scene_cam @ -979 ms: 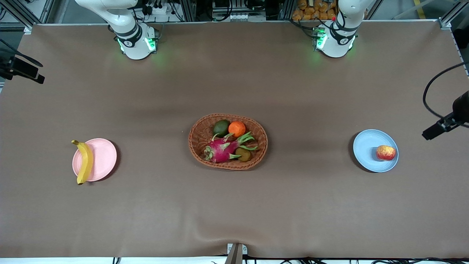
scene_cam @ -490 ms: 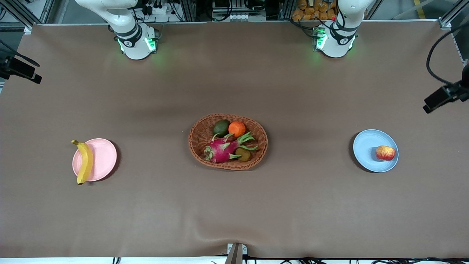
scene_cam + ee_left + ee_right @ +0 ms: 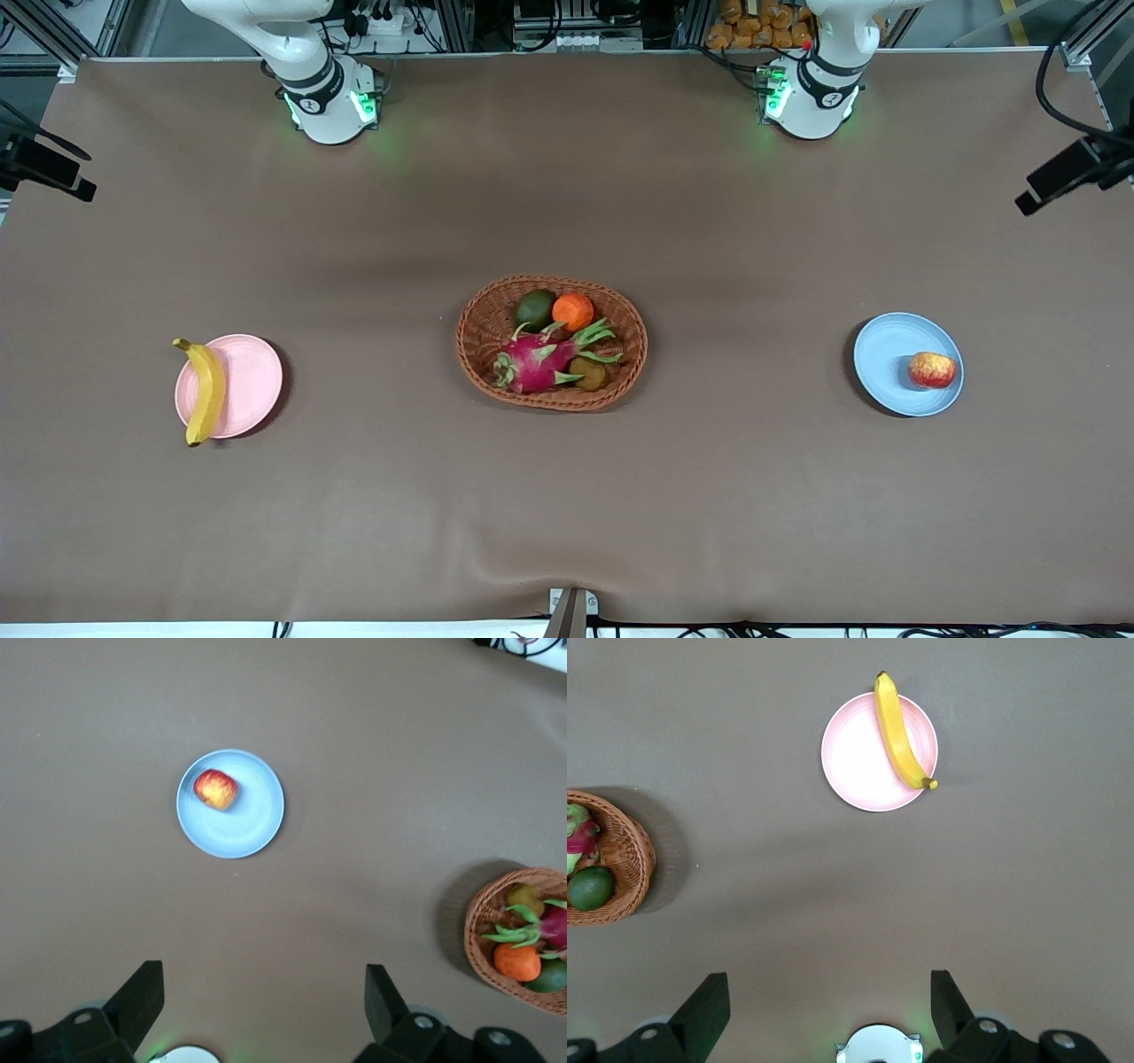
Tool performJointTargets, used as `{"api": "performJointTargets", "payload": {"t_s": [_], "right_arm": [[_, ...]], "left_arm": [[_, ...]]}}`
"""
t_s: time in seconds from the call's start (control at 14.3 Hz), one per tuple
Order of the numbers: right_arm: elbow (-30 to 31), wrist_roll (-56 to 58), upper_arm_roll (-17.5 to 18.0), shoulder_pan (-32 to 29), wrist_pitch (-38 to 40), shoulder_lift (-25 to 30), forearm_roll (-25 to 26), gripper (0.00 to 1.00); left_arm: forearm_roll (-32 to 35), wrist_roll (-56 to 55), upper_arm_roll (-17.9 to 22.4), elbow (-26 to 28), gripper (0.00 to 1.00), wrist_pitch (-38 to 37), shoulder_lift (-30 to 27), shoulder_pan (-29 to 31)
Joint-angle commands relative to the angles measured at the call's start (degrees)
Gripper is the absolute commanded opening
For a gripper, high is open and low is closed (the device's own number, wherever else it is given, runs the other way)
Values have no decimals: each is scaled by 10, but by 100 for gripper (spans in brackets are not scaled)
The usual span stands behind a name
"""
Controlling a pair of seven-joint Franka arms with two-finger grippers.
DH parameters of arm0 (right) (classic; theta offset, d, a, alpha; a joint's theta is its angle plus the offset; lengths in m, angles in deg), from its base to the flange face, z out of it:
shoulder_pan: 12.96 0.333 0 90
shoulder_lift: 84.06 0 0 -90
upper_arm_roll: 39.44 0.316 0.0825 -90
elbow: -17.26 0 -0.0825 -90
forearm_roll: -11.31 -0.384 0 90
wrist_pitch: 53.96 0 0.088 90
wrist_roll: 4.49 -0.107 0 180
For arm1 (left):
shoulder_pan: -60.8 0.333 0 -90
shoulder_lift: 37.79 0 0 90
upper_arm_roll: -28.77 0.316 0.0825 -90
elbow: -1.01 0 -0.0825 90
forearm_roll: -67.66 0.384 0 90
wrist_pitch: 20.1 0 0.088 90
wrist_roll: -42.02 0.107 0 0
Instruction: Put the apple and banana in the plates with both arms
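Observation:
The red and yellow apple (image 3: pixel 932 369) lies on the pale blue plate (image 3: pixel 890 354), near its rim toward the left arm's end of the table. The banana (image 3: pixel 205 392) lies across the pale pink plate (image 3: pixel 252 385), both tips overhanging the rim. My left gripper (image 3: pixel 261 979) is open and empty, high over bare table, with the apple (image 3: pixel 216 788) and the blue plate (image 3: pixel 244 828) far below. My right gripper (image 3: pixel 828 983) is open and empty, high over bare table, with the banana (image 3: pixel 899 731) and the pink plate (image 3: pixel 855 757) far below.
An oval wicker basket (image 3: pixel 478 341) at the table's middle holds a dragon fruit (image 3: pixel 532 365), an orange (image 3: pixel 573 311) and darker fruits. The arms' bases (image 3: pixel 328 106) (image 3: pixel 811 102) stand along the table's edge farthest from the front camera. Brown cloth covers the table.
The left arm's dark hand at the front view's edge has risen toward the bases' end. The right arm's hand has shifted slightly. The fruit and plates have not moved.

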Motion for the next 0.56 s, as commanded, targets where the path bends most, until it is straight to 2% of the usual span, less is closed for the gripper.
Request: {"api": "performJointTargets", "payload": {"t_s": [0.0, 0.21, 0.49], "right_arm": [[-12, 6, 4, -8, 5, -3, 0, 100], [-12, 6, 4, -8, 5, -3, 0, 100], [-12, 6, 4, -8, 6, -4, 0, 100]], "left_arm": [[-9, 15, 39, 98, 100, 22, -78, -32], [-2, 24, 39, 96, 100, -21, -84, -41], [18, 49, 38, 86, 100, -25, -83, -44]]}}
